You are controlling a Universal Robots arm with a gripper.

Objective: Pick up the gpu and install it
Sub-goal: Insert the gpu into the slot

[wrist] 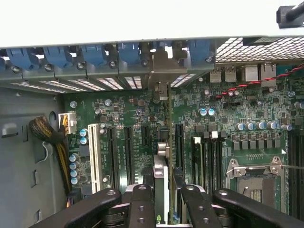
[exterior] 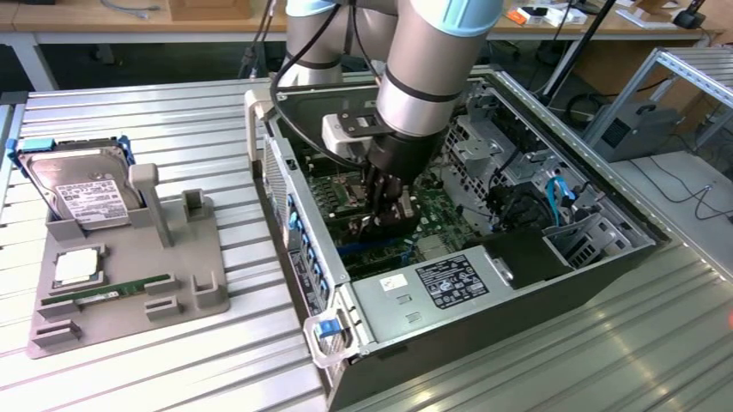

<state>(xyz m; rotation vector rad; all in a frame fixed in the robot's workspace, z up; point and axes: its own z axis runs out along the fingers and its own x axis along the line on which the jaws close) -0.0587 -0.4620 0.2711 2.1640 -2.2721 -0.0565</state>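
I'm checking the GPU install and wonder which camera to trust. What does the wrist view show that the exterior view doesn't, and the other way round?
Wrist view alone: the gpu seen edge-on, standing upright over the motherboard, held between the gripper fingers, its metal bracket at the row of rear slot covers; a white expansion slot sits beside it.

Exterior view alone: the grey parts stand outside the case with the hard drive and memory stick on it, plus the power supply.

Both: the gripper down inside the open computer case, above the motherboard.
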